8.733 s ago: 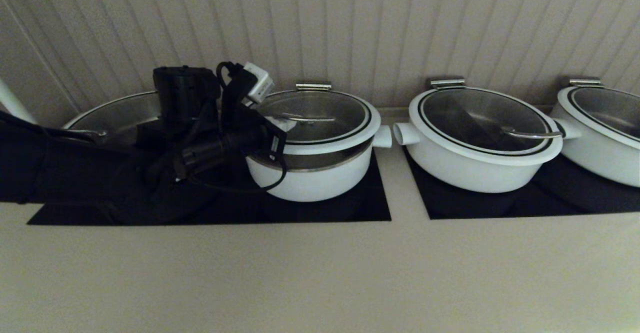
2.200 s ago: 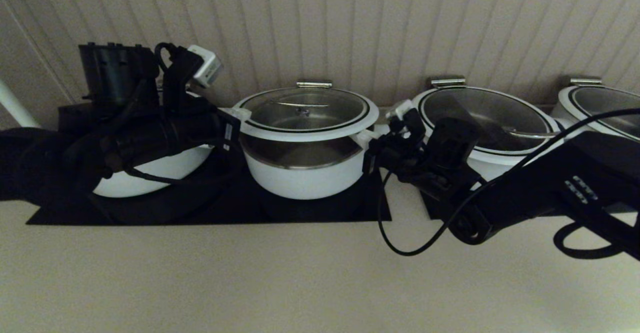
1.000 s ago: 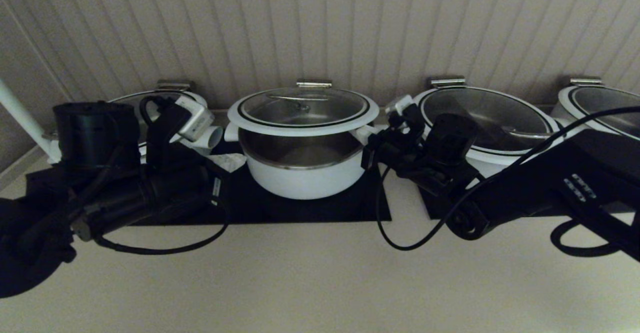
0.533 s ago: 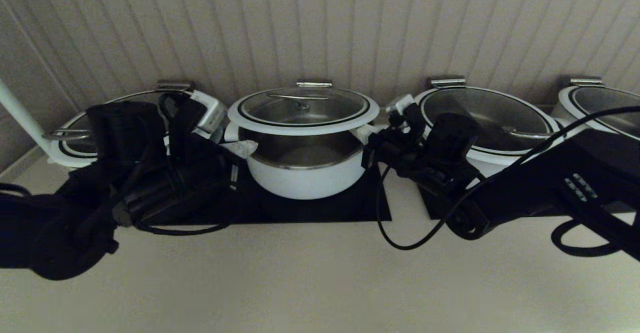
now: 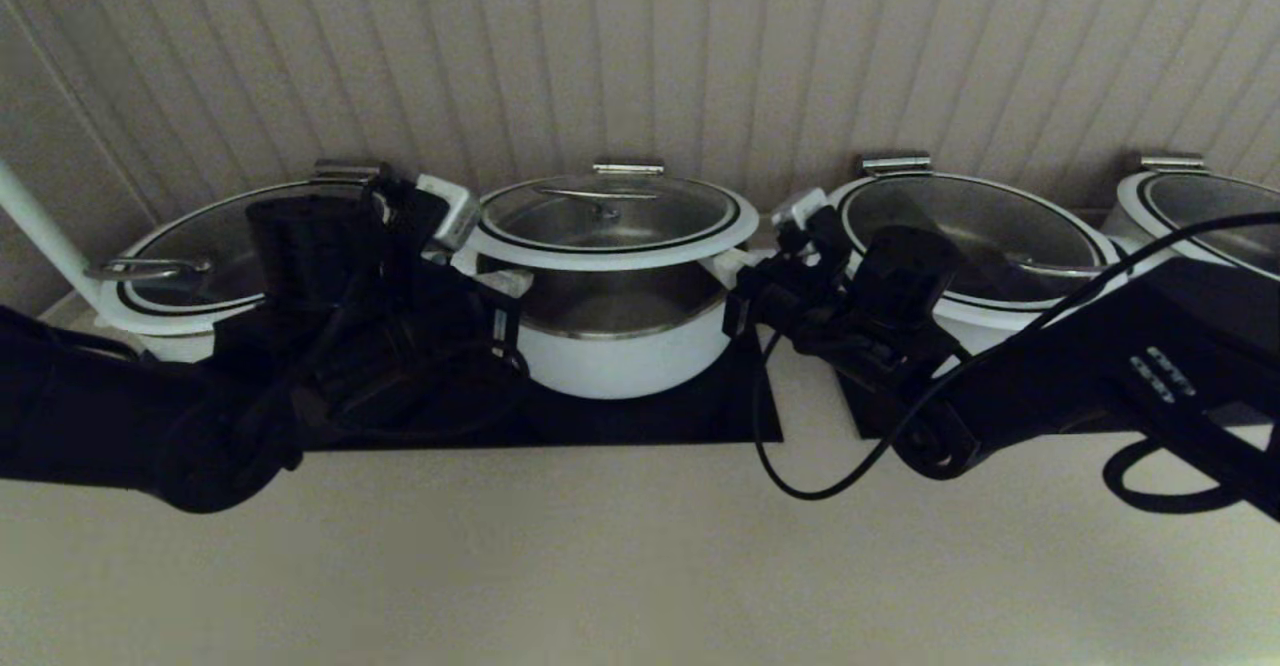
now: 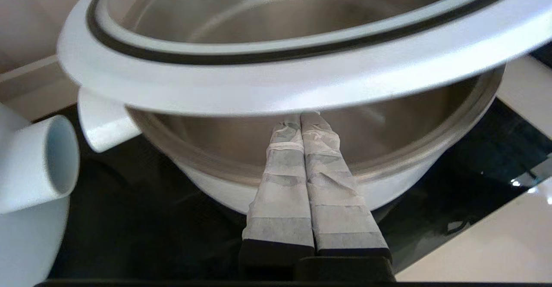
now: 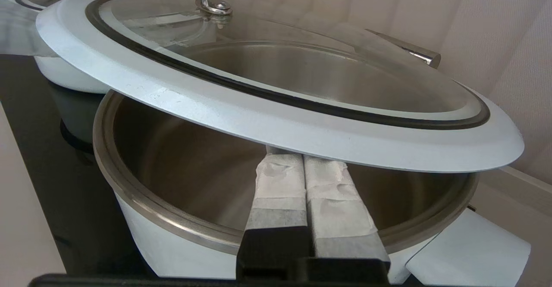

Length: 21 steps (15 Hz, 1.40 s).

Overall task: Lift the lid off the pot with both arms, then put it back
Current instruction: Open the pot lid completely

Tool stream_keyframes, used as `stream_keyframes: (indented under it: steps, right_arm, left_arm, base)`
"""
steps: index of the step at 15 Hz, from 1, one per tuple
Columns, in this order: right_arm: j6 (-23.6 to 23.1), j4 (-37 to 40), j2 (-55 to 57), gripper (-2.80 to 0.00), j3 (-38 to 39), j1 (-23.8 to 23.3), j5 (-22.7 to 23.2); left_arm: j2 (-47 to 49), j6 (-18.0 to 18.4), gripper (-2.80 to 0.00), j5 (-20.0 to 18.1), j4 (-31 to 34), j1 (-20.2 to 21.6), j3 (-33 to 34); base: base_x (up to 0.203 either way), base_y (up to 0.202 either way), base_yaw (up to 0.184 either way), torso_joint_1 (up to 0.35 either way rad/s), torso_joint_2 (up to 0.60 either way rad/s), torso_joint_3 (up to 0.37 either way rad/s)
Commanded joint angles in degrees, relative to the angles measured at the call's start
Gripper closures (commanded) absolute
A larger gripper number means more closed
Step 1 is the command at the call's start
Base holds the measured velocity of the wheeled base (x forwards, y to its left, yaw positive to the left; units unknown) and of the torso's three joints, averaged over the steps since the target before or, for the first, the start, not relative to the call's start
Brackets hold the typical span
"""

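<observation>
The lid (image 5: 610, 251) is tilted up at the front over the deep white pot (image 5: 620, 361), with a gap showing the steel inside. My left gripper (image 5: 505, 281) is shut, its taped tips under the lid's left rim; in the left wrist view the gripper (image 6: 302, 116) meets the underside of the lid (image 6: 280, 84) over the pot (image 6: 388, 179). My right gripper (image 5: 728, 268) is shut under the right rim; in the right wrist view the gripper (image 7: 302, 155) sits beneath the lid (image 7: 280, 119) above the pot (image 7: 172, 235).
Wider lidded white pots stand to the left (image 5: 180, 256), to the right (image 5: 970, 246) and at the far right (image 5: 1200, 236). Black cooktop panels (image 5: 650, 416) lie under the pots. A neighbouring pot's stub handle (image 6: 39, 162) is close to my left gripper. A ribbed wall is directly behind.
My left arm has swung right, back to the pot, and its tips are now under the lid's left rim. The right arm has come in under the lid's right rim, and the raised lid is now higher.
</observation>
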Motion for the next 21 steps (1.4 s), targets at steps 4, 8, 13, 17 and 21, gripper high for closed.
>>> stream_keyframes:
  steps: [4,8,13,17,21]
  right_arm:
    - [-0.1,-0.6,-0.2,0.0,0.3,0.0,0.1]
    - [-0.4,-0.8,-0.3,0.0,1.1,0.0,0.1]
    - [-0.4,-0.8,-2.6,0.0,7.2,0.0,0.3]
    - [-0.4,-1.3,-5.6,0.0,14.8,0.0,0.3]
    - [-0.3,-1.4,-11.7,0.0,23.5,-1.8,0.2]
  left_arm:
    - [2.0,-0.3,0.0,0.1,-0.3,0.0,-3.3]
    - [2.5,-0.4,0.0,0.4,-0.3,0.0,-4.8]
    - [2.5,-0.4,0.0,0.5,-0.3,0.0,-4.7]
    - [2.4,-0.3,0.0,0.5,-0.3,0.0,-4.7]
    - [1.7,-0.2,0.0,0.4,-0.3,0.0,-4.7]
  base:
    - [0.0,0.0,0.0,0.0,0.0,0.0]
    - [0.0,0.0,0.0,0.0,0.0,0.0]
    - [0.0,0.0,0.0,0.0,0.0,0.0]
    - [0.0,0.0,0.0,0.0,0.0,0.0]
    - [0.0,0.0,0.0,0.0,0.0,0.0]
